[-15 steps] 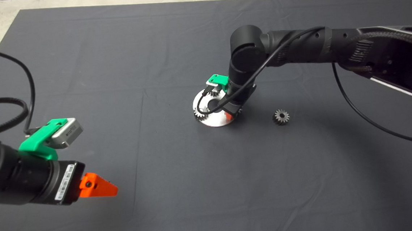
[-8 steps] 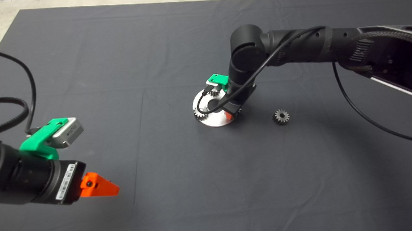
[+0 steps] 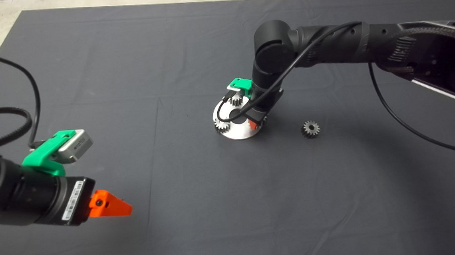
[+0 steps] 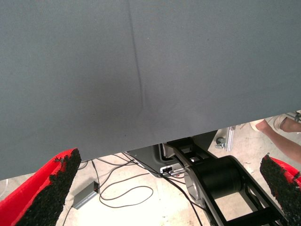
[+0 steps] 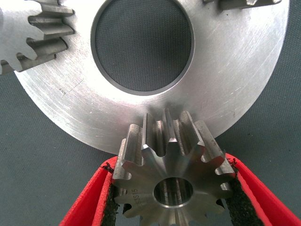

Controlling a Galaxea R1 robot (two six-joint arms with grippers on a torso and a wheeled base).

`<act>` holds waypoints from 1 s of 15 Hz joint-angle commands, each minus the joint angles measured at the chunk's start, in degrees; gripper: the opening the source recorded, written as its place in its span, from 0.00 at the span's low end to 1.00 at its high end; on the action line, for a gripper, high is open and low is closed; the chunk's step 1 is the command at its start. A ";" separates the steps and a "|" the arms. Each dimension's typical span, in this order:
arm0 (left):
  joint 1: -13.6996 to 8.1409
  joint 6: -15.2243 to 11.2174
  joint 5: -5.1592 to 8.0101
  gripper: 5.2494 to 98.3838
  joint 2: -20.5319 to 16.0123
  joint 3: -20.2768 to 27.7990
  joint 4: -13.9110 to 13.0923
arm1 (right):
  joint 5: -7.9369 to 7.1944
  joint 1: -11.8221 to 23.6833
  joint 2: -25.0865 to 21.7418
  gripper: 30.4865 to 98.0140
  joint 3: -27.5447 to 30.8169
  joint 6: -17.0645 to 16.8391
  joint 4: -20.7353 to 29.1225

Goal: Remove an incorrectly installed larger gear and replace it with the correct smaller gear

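1. Right gripper (image 5: pixel 171 193): over the round steel plate (image 3: pixel 228 133) at mid-mat, its red fingers (image 5: pixel 89 207) clamped on either side of the larger gear (image 5: pixel 171 181). The black pads touch the teeth on both flanks.
2. Larger gear: bright steel with long tapering teeth and an open centre bore, held at the plate's rim. Whether it is clear of its seat cannot be told.
3. Smaller gear (image 3: pixel 310 129): dark, flat on the mat (image 3: pixel 166 47), to the right of the plate and apart from it. Untouched.
4. Two light-silver gears: one (image 3: pixel 222 124) at the plate's left edge, one (image 3: pixel 235 100) at its far edge, both seated on the plate.
5. Left gripper (image 4: pixel 178 197): idle near the mat's lower left edge, fingers spread wide and holding nothing.
6. Step in hand, as judged: removal of the wrong gear, with the grip made. The next move calls for a straight lift off the plate, a set-down on bare mat clear of the dark gear, then a reach for that dark gear.
7. View differences: the right wrist view alone shows the grip and the gear's teeth; in the head view the arm hides the held gear. The head view alone shows the smaller gear. The left wrist view adds only the mat's edge, floor cables and a person's foot.
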 commanded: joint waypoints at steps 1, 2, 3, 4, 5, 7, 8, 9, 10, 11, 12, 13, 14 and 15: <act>-0.71 0.21 -0.01 1.00 -0.42 0.75 -0.61 | -5.60 4.98 0.18 0.28 3.39 -0.24 2.77; -0.71 0.17 -0.01 1.00 -0.33 0.84 -0.61 | -5.54 5.20 0.22 0.28 3.46 -0.24 3.19; -0.71 0.21 -0.01 1.00 -0.33 0.84 -0.61 | -5.60 5.37 0.13 0.28 3.52 -0.24 3.51; -0.71 0.14 -0.01 1.00 -0.33 0.84 -0.61 | -5.60 5.46 -0.04 0.28 3.52 -0.24 3.92; -0.71 0.15 -0.01 1.00 -0.33 0.84 -0.61 | -5.60 5.46 -0.22 0.28 3.52 -0.24 4.33; -0.71 0.21 -0.01 1.00 -0.33 0.84 -0.61 | -5.60 5.43 -0.74 0.28 3.52 -0.30 4.07; -0.71 0.21 -0.01 1.00 -0.33 0.84 -0.61 | -5.60 5.37 -1.35 0.28 3.52 -0.33 3.95; -0.71 0.13 -0.01 1.00 -0.33 0.84 -0.61 | -5.60 5.37 -2.33 0.28 3.52 -0.33 3.95; -0.71 0.12 -0.01 1.00 -0.33 0.84 -0.61 | -5.60 5.37 -3.33 0.28 3.45 -0.24 3.93; -0.71 0.12 -0.01 1.00 -0.33 0.84 -0.61 | -5.60 5.37 -4.59 0.28 3.51 -0.24 3.87; -0.71 0.12 -0.01 1.00 -0.33 0.84 -0.61 | -5.60 5.37 -5.56 0.28 3.50 -0.24 3.86; -0.71 0.03 0.08 1.00 -0.33 0.75 -0.61 | -5.60 5.29 -6.46 0.28 3.52 -0.24 3.86; -0.71 0.03 0.08 1.00 -0.33 0.75 -0.61 | -5.60 5.29 -7.16 0.28 3.52 -0.24 3.95; -0.71 0.04 0.08 1.00 -0.24 0.75 -0.61 | -5.60 5.20 -7.96 0.28 3.52 -0.24 3.87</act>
